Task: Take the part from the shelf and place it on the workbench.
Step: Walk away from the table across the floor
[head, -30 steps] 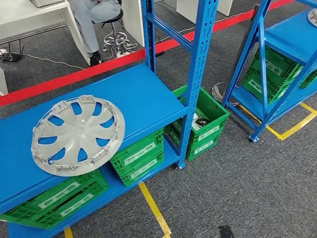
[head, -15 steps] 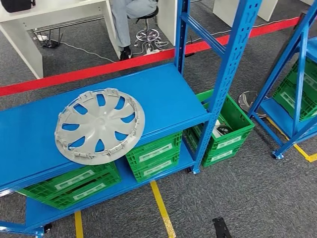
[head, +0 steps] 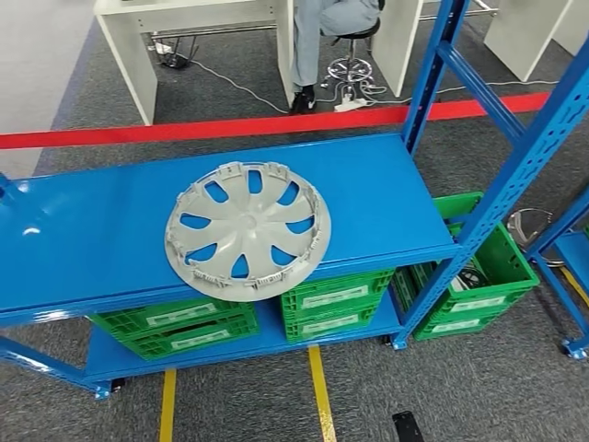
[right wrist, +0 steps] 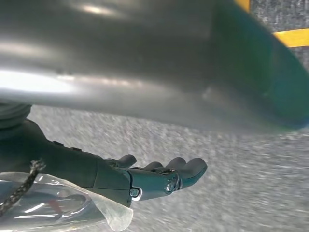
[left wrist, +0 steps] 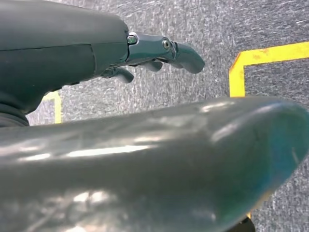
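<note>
The grey wheel cover (head: 248,230) is lying flat on the blue shelf (head: 83,239), overhanging its front edge. Left hand (left wrist: 153,50) and right hand (right wrist: 160,176) are hanging empty, fingers loosely extended. A clumsy reach risks nudging it off.

I see light grey part (head: 248,228) on blue shelf (head: 389,198); green crates (head: 338,302) under shelf; red barrier belt (head: 208,129) behind shelf; yellow lines (head: 320,391) on dark grey carpet.
</note>
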Robot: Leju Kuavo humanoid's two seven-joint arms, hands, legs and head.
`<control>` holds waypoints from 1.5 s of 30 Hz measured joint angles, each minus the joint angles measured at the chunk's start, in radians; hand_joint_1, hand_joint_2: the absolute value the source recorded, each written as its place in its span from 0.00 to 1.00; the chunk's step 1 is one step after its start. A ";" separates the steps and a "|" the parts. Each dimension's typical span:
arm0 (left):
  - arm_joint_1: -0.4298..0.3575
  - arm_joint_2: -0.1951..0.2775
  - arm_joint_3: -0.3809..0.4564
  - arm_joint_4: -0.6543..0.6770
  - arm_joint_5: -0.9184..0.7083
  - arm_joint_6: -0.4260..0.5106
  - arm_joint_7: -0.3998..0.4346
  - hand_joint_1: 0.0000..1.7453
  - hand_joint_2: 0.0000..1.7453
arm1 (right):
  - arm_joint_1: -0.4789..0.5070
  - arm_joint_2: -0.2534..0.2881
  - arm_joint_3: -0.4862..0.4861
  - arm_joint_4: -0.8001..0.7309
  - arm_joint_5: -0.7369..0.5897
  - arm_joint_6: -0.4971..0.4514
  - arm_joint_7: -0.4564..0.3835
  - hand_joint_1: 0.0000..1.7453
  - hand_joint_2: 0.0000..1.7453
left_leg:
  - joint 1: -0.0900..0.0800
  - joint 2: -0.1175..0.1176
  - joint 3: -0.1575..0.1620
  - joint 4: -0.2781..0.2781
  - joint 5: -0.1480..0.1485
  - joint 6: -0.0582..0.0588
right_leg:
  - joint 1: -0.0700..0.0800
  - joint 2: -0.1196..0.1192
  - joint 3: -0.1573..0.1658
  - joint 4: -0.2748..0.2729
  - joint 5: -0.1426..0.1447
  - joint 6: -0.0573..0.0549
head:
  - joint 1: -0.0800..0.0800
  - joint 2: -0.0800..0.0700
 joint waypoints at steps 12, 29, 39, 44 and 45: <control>0.004 0.001 0.003 0.000 0.002 -0.001 0.001 0.00 0.00 | 0.006 0.001 0.001 0.000 0.001 -0.001 0.002 0.00 0.00 | 0.006 0.093 -0.141 0.258 -0.085 -0.031 | 0.008 -0.120 0.032 -0.012 -0.023 -0.049 | -0.013 0.000; -0.003 0.001 0.019 0.002 0.009 -0.017 0.066 0.00 1.00 | -0.005 0.000 -0.003 0.002 -0.059 0.059 0.038 0.00 1.00 | -0.003 0.105 0.008 -0.017 0.010 0.021 | 0.007 -0.069 -0.052 0.109 -0.030 0.004 | -0.002 0.000; 0.010 0.038 -0.097 -0.001 0.126 -0.043 0.100 0.00 0.00 | 0.026 -0.017 0.098 -0.002 -0.219 0.101 0.064 0.00 0.00 | 0.000 0.097 -0.070 0.172 -0.104 -0.027 | 0.001 -0.067 0.009 -0.011 0.001 -0.043 | -0.007 0.000; 0.016 0.042 -0.116 -0.001 0.145 -0.047 0.104 0.00 0.00 | 0.026 -0.021 0.116 -0.007 -0.244 0.104 0.068 0.00 0.00 | 0.003 0.097 -0.112 0.254 -0.134 -0.030 | 0.002 -0.069 0.010 -0.011 -0.001 -0.045 | -0.007 0.000; 0.026 0.046 -0.137 -0.001 0.165 -0.051 0.109 0.00 0.00 | 0.026 -0.026 0.136 -0.016 -0.268 0.106 0.072 0.00 0.00 | 0.004 0.097 -0.108 0.236 -0.107 -0.027 | 0.003 -0.068 0.014 -0.011 -0.003 -0.045 | -0.007 0.000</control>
